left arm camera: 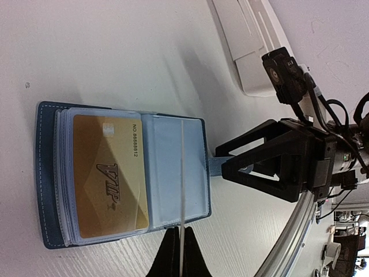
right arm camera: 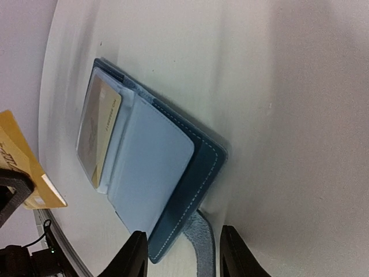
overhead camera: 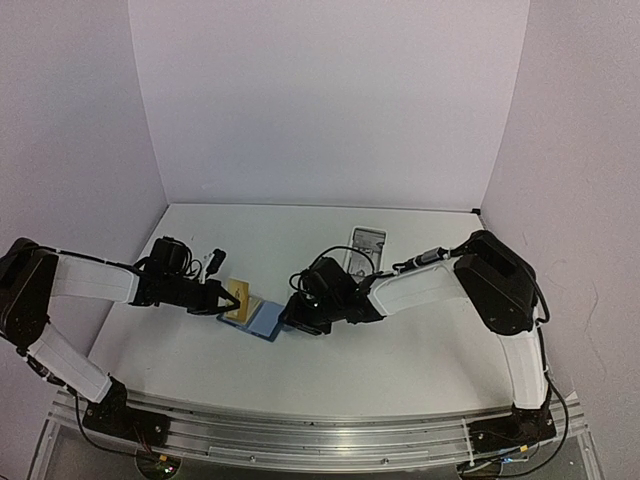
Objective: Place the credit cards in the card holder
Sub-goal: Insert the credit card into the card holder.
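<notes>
Here's the left arm [overhead camera: 95, 280], reaching in low from its side, wrist level, and the left gripper [left arm camera: 179, 257] is pinched tight on a gold card [overhead camera: 238, 298] held on edge. Opposite, the right arm [overhead camera: 425, 285] stretches across, elbow high. The right gripper [right arm camera: 181, 254] is down low with its jaws parted, closing on the wallet's blue tab.

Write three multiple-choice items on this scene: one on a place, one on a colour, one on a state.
1. Where is the tab of the wallet? A inside the right pincer; B under a tray; C tucked inside.
2. What colour is the card in the left pincer? A red; B gold; C green.
3. The wallet lies: A shut; B open; C upside down.
Key: 1A, the tab sits between its fingers; 2B, its face is gold; 3B, its inside shows.
</notes>
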Tool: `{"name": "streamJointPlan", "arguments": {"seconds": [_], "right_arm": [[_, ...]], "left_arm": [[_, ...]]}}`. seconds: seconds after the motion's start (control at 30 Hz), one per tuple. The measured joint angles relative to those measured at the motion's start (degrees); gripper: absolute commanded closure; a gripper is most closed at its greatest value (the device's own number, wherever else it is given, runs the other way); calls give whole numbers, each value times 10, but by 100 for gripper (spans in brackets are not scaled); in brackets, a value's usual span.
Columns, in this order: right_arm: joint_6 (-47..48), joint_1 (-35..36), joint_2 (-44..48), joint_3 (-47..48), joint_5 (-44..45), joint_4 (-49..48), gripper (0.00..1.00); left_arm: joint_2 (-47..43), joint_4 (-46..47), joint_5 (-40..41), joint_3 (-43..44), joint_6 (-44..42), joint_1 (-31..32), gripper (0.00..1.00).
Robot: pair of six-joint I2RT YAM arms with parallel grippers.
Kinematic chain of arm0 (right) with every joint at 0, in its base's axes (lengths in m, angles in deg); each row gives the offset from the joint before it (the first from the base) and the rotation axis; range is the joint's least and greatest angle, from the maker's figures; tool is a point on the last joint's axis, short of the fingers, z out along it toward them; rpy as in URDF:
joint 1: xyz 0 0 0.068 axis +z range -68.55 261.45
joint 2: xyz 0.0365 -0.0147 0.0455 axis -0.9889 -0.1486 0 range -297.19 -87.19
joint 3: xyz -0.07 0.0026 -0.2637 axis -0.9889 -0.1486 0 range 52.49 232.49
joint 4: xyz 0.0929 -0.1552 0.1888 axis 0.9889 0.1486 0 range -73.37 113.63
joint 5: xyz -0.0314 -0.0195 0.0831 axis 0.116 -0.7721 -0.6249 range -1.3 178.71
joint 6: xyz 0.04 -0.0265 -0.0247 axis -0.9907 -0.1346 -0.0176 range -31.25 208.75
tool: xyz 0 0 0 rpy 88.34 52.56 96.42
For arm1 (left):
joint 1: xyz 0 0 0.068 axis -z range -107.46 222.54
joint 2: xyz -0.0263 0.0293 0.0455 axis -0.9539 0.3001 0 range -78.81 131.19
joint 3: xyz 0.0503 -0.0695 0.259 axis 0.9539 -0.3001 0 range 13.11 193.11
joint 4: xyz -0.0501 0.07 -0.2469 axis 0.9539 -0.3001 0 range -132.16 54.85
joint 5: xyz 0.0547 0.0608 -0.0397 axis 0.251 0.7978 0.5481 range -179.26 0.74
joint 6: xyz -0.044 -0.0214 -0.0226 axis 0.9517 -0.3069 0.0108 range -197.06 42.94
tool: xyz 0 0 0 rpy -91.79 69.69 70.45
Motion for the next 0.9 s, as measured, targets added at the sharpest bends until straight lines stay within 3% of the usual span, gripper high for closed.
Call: {"name": "streamJointPlan", "arguments": {"seconds": [0.13, 0.17, 0.33, 0.5, 0.67, 0.9], "right_arm": [[-8, -6, -7, -1, -37, -19, 66], [-9, -7, -7, -1, -40, -19, 75], [-14, -8, -7, -21, -52, -34, 99], [28, -14, -7, -27, -77, -36, 100], [129, -23, 13, -65, -134, -43, 100], [259, -39, 34, -97, -200, -29, 100]], "left_arm": [[9, 0, 8, 0, -4, 0, 100], [10, 0, 9, 0, -4, 0, 100], [10, 2, 12, 0, -4, 0, 100], [10, 1, 10, 0, 0, 0, 100], [10, 16, -33, -8, 16, 0, 100], [10, 111, -80, -91, 75, 24, 100]]}}
